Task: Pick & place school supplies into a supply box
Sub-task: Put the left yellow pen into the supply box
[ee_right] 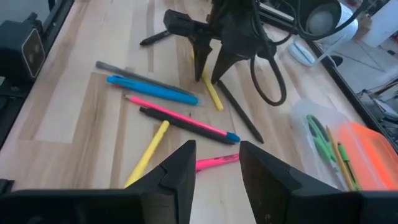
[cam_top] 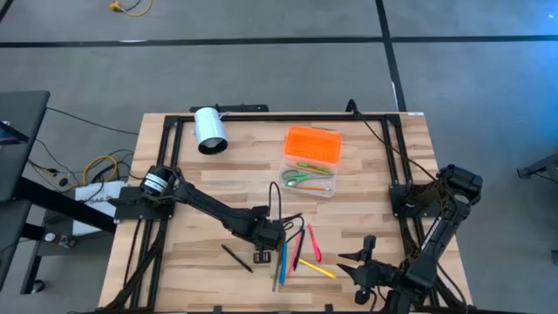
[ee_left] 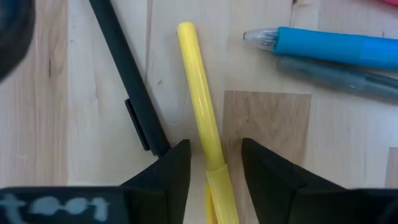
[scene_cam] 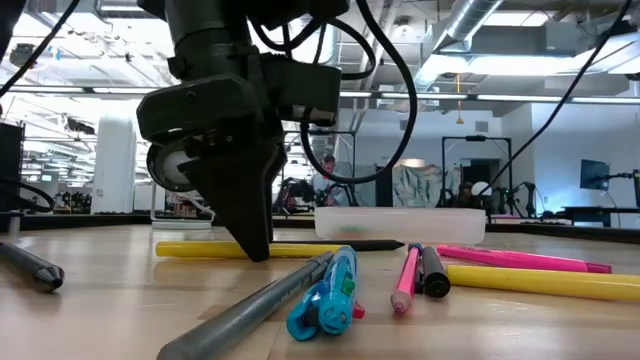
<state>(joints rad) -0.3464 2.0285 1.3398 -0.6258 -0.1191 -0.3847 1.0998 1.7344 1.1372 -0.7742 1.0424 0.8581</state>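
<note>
Left gripper (ee_left: 214, 171): down at the table, fingers apart, straddling the yellow pen (ee_left: 202, 118).
Pen axis: runs straight ahead from the gap, its middle between the fingers.
Grip: not yet clamped.
Right gripper (ee_right: 216, 163): fingers apart, empty, waiting well apart.
Nearer arm: left.
Box (cam_top: 312, 161): open, up-table, toward the right arm's side.

A light butcher-block counter (cam_top: 218, 157) in a black metal frame stands on a grey floor (cam_top: 261, 70) crossed by dark lines. A yellow cable (cam_top: 129, 7) lies coiled on the floor far off, and more cables (cam_top: 96, 166) trail beside the counter near a dark desk edge (cam_top: 22, 109). Across the counter, the low view opens on a large hall with exposed silver ducts (scene_cam: 500, 25), long ceiling lights (scene_cam: 530, 97), and a screen (scene_cam: 594, 172) at the right.
</note>
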